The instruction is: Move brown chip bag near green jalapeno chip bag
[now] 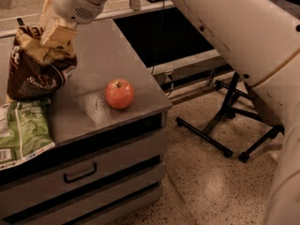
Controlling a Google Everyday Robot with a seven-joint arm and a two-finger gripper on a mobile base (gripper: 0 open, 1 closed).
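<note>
My gripper [52,33] is at the upper left, above the grey cabinet top [98,55], opening at the crumpled top of the brown chip bag [33,74]. The bag is upright, and its bottom edge meets the far edge of the green jalapeno chip bag [21,131]. The green bag lies flat at the front left of the top and is partly cut off by the left edge of the view. Whether the brown bag rests on the surface I cannot tell.
A red apple [119,93] sits on the cabinet top to the right of both bags, near the front right corner. A drawer handle [79,173] is below it. A black metal stand [229,121] is on the speckled floor to the right.
</note>
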